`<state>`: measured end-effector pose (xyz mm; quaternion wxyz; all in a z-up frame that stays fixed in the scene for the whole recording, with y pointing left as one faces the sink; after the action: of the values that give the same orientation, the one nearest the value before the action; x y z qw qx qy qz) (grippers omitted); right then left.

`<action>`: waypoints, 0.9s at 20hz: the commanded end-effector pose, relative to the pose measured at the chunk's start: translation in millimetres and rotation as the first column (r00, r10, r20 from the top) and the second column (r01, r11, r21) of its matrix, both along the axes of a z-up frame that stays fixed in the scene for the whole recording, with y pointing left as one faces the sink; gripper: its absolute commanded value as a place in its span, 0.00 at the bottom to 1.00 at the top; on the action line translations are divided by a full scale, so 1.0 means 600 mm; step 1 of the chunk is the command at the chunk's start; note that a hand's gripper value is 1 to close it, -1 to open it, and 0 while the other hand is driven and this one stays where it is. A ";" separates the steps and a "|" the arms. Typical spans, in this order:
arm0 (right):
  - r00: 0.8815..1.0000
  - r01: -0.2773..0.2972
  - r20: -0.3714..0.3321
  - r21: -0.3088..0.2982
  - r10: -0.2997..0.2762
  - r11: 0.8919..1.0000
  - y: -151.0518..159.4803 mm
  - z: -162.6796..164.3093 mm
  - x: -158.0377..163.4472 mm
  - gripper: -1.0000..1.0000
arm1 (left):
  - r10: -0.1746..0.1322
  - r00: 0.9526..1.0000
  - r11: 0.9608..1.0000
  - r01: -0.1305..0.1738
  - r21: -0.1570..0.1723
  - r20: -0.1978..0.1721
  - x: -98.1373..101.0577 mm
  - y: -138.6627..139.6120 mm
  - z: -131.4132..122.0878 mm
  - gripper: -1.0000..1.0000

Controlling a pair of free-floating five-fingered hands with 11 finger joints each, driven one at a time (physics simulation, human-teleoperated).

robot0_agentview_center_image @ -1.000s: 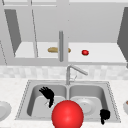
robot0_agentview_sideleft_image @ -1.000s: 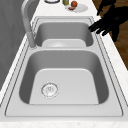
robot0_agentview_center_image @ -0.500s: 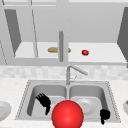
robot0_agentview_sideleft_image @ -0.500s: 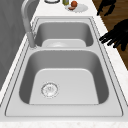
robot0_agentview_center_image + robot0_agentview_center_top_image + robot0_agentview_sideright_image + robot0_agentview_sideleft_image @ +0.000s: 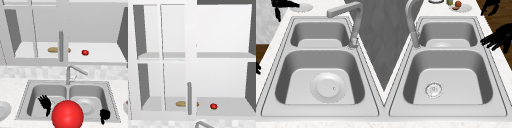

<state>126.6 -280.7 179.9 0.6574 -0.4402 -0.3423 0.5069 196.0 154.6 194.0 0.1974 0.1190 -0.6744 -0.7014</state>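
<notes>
The left robot hand (image 5: 45, 103) hangs released, fingers spread, grasping nothing. The right robot hand (image 5: 105, 115) is curled, holding nothing. The plate (image 5: 328, 87) lies flat in the sink (image 5: 110, 86) between them, nearer the right one. It is likely stiff, slick and breakable, best pinched at its rim. Three plates, one ball (image 5: 67, 115), two basins.

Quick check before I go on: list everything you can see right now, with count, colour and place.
Sink: one, grey steel, two basins, set in the pale counter.
Faucet: one, grey, behind the divider, spout toward the right basin.
Plates: three, white, one flat in the right basin, one on the counter at each side of the sink.
Ball: one, red, at the sink's front edge.
Loaf: one, tan, bottom cabinet shelf, behind the door handle.
Small fruit: one, red, same shelf, right of the loaf.
Left hand: black, open, in front of the sink.
Right hand: black, curled, at the sink's front right rim.
</notes>
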 end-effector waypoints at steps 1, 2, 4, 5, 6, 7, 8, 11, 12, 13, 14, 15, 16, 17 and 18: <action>1.000 0.000 0.000 0.000 0.000 1.000 0.000 0.000 0.000 0.50 | -0.124 0.992 0.992 0.124 -0.002 -0.035 -0.005 0.001 -0.004 0.00; 1.000 0.000 0.000 0.000 0.000 1.000 0.000 0.000 0.000 0.50 | -0.136 0.990 0.991 0.136 -0.003 -0.037 -0.007 0.000 -0.004 0.00; 1.000 0.000 0.000 0.000 0.000 1.000 0.000 0.000 0.000 0.50 | -0.159 0.986 0.987 0.159 -0.008 -0.043 -0.009 0.000 -0.005 0.00; 1.000 0.000 0.000 0.000 0.000 1.000 0.000 0.000 0.000 0.50 | -0.170 0.984 0.985 0.170 -0.011 -0.046 -0.010 0.000 -0.005 0.00; 1.000 0.000 0.000 0.000 0.000 1.000 0.000 0.000 0.000 0.50 | -0.170 0.983 0.985 0.169 -0.020 -0.072 -0.009 0.003 -0.004 0.00; 1.000 0.000 0.000 0.000 0.000 1.000 0.000 0.000 0.000 0.50 | -0.173 0.981 0.985 0.171 -0.024 -0.087 -0.010 0.002 -0.004 0.00; 1.000 0.000 0.000 0.000 0.000 1.000 0.000 0.000 0.000 0.50 | -0.157 0.982 0.988 0.156 -0.017 -0.105 -0.016 -0.001 0.002 0.00; 1.000 0.000 0.000 0.000 0.000 1.000 0.000 0.000 0.000 0.50 | -0.154 0.987 0.988 0.155 -0.012 0.054 -0.043 0.001 -0.018 0.00; 1.000 0.000 0.000 0.000 0.000 1.000 0.000 0.000 0.000 0.50 | -0.148 0.987 0.989 0.149 -0.013 0.054 -0.054 -0.002 -0.019 0.00; 1.000 0.000 0.000 0.000 0.000 1.000 0.000 0.000 0.000 0.50 | -0.133 0.991 0.991 0.133 -0.018 -0.007 -0.059 -0.002 -0.019 0.00; 1.000 0.000 0.000 0.000 0.000 1.000 0.000 0.000 0.000 0.50 | -0.112 0.993 0.993 0.112 -0.024 -0.029 -0.058 -0.002 -0.023 0.00; 1.000 0.000 0.000 0.000 0.000 1.000 0.000 0.000 0.000 0.50 | -0.102 0.994 0.995 0.101 -0.024 -0.027 -0.063 0.000 -0.024 0.00; 1.000 0.000 0.000 0.000 0.000 1.000 0.000 0.000 0.000 0.50 | -0.099 0.994 0.995 0.098 -0.025 -0.034 -0.067 0.002 -0.027 0.00; 1.000 0.000 0.000 0.000 0.000 1.000 0.000 0.000 0.000 0.50 | -0.100 0.994 0.995 0.099 -0.025 -0.035 -0.077 0.004 -0.030 0.00; 1.000 0.000 0.000 0.000 0.000 1.000 0.000 0.000 0.000 0.50 | -0.115 0.991 0.993 0.114 -0.028 -0.065 -0.073 0.002 -0.029 0.00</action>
<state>126.6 -280.7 179.9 0.6574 -0.4402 -0.3423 0.5069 157.5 154.8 179.6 0.1697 0.0827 -0.6861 -0.7026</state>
